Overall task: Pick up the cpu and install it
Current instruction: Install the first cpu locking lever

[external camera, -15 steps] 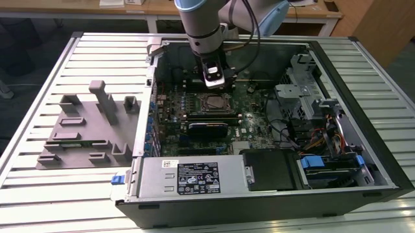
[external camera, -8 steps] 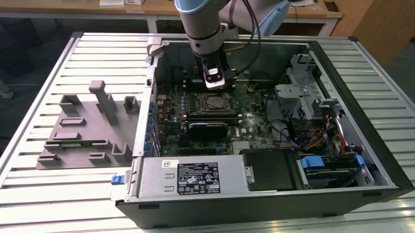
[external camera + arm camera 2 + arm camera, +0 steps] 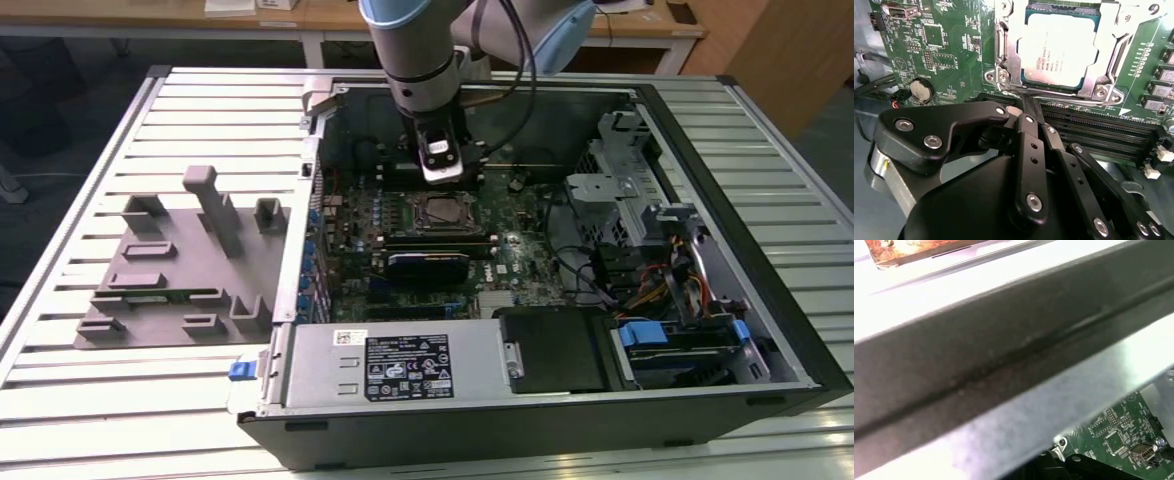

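The cpu, a silvery square chip with a thin green rim, lies flat in the metal-framed socket on the green motherboard. In the second wrist view my black gripper has its fingers drawn together with nothing between them. Their tips sit just beside the socket frame, close to its thin wire lever. In the exterior view the gripper hangs inside the open computer case, right over the far edge of the socket.
Black memory slots run beside the socket, and a coin cell sits on the board. The case holds a power supply and a drive cage. A grey fixture tray lies on the slatted table. The case's metal rim crosses the first wrist view.
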Controlling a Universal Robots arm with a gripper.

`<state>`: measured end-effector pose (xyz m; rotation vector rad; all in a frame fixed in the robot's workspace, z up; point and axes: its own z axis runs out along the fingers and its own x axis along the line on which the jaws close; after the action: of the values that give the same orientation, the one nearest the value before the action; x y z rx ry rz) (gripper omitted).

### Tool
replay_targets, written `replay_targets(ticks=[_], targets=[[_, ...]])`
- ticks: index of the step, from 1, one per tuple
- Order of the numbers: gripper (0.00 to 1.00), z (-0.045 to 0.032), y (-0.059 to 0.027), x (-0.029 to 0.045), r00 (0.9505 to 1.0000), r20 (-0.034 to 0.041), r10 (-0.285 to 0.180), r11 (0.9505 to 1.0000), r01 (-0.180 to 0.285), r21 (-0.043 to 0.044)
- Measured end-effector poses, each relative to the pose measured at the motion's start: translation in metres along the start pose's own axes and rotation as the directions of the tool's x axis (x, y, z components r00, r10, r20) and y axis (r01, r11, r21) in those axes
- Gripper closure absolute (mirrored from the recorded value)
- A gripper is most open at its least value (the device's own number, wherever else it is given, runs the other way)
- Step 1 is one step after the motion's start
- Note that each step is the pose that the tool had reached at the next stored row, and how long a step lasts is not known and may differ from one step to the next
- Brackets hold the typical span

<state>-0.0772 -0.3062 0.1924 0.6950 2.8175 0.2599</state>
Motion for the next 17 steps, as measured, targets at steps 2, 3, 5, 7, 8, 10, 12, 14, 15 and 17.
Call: replay_targets(ticks=[2,3,5,7,8,10,12,14,15,17], targets=[[0.89,-0.003,0.0007,-0.0005,1.0,0.0,0.0,1.0,0.0,0.0002],[0.89,-0.0051,0.0012,-0.0009,1.0,0.0001,0.0,1.0,0.0,0.0],[0.89,-0.0095,0.0022,-0.0017,1.0,0.0002,0.001,1.0,-0.001,-0.0001],[0.89,-0.0138,0.0032,-0.0026,1.0,0.0004,0.001,1.0,-0.001,-0.0003],[0.89,-0.0159,0.0037,-0.0029,1.0,0.0005,0.001,1.0,-0.001,-0.0003],[0.89,-0.0201,0.0047,-0.0037,1.0,0.0009,0.001,1.0,-0.001,-0.0006],[0.89,-0.0238,0.0055,-0.0044,1.0,0.0013,0.002,1.0,-0.002,-0.0007],[0.89,-0.0269,0.0062,-0.005,1.0,0.0019,0.002,1.0,-0.002,-0.001],[0.89,-0.0276,0.0064,-0.0051,1.0,0.0021,0.002,1.0,-0.002,-0.0011],[0.89,-0.0278,0.0065,-0.0051,1.0,0.0023,0.002,1.0,-0.002,-0.0015]])
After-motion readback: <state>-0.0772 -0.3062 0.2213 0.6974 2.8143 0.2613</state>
